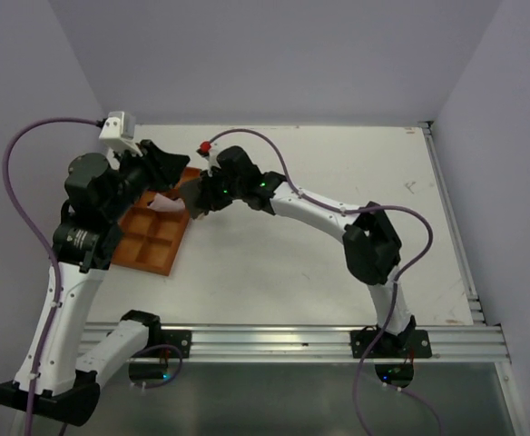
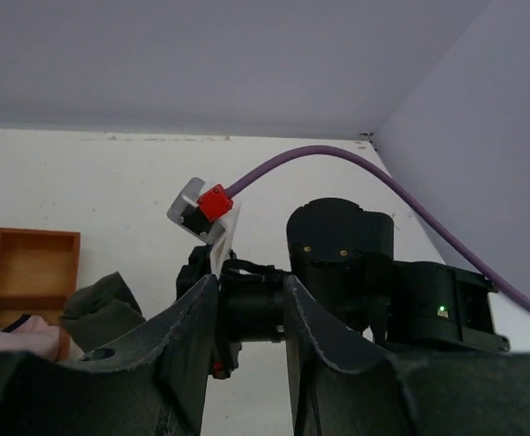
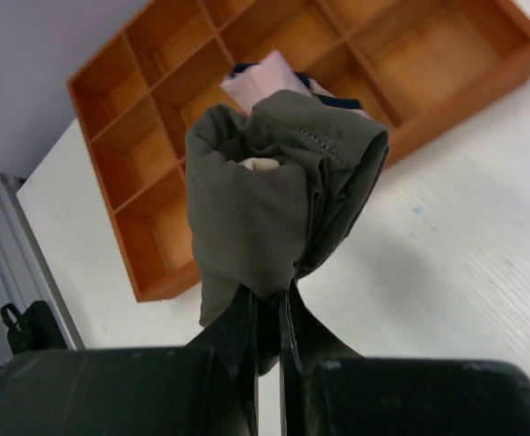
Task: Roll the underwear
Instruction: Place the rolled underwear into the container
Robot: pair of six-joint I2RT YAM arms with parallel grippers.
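Right hand (image 3: pixel 267 304), clamped tight on the bundled underwear (image 3: pixel 274 191), holds it by the tray (image 3: pixel 170 283); left hand (image 2: pixel 247 295) gapes empty. Rolling appears finished; next, probably set it down.

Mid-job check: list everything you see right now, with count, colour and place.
underwear: one, dark grey-green, bunched and clamped in the right pincer, by the tray
pink cloth: one, pale pink, in the tray behind the underwear
dark blue item: one, peeking from under the pink cloth; cannot tell what it is
tray: one, orange, many compartments, left part of the table
table: one, white
rail: one, metal, along the near edge
cables: two, purple, one per arm
left pincer: open, holding nothing, at the tray
right pincer: shut on the underwear
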